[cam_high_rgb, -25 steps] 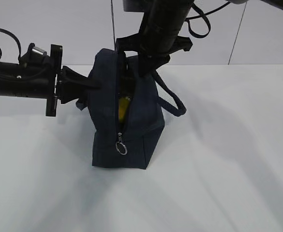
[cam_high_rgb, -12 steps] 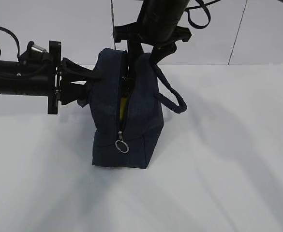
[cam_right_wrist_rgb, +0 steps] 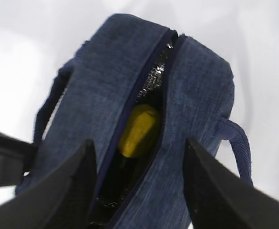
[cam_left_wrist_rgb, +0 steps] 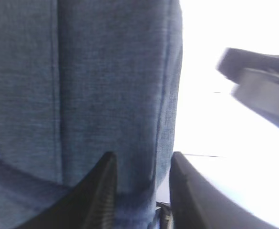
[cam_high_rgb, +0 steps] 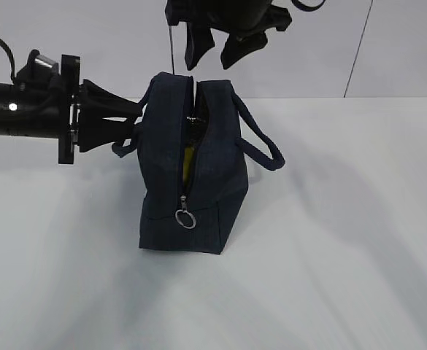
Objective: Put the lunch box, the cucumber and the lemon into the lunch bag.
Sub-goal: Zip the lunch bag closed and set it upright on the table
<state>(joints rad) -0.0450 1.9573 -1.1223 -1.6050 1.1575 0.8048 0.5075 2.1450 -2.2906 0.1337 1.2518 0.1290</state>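
Navy fabric lunch bag (cam_high_rgb: 198,168) holding the lemon (cam_right_wrist_rgb: 139,130) shows no readable writing.

2 matte black arms (cam_high_rgb: 16,109) with wedge-shaped pincer fingers (cam_right_wrist_rgb: 70,191).

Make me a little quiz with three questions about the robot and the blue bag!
1. True or false: the lemon is lying on the table beside the lunch bag.
2. Which gripper hangs above the bag's open top? A. left gripper B. right gripper
3. Fill in: the silver ring pull hangs near the ___ of the bag's front end.

Key
1. False: it shows inside the bag, through the open zipper.
2. B: its jaws are open and hold nothing.
3. Bottom.
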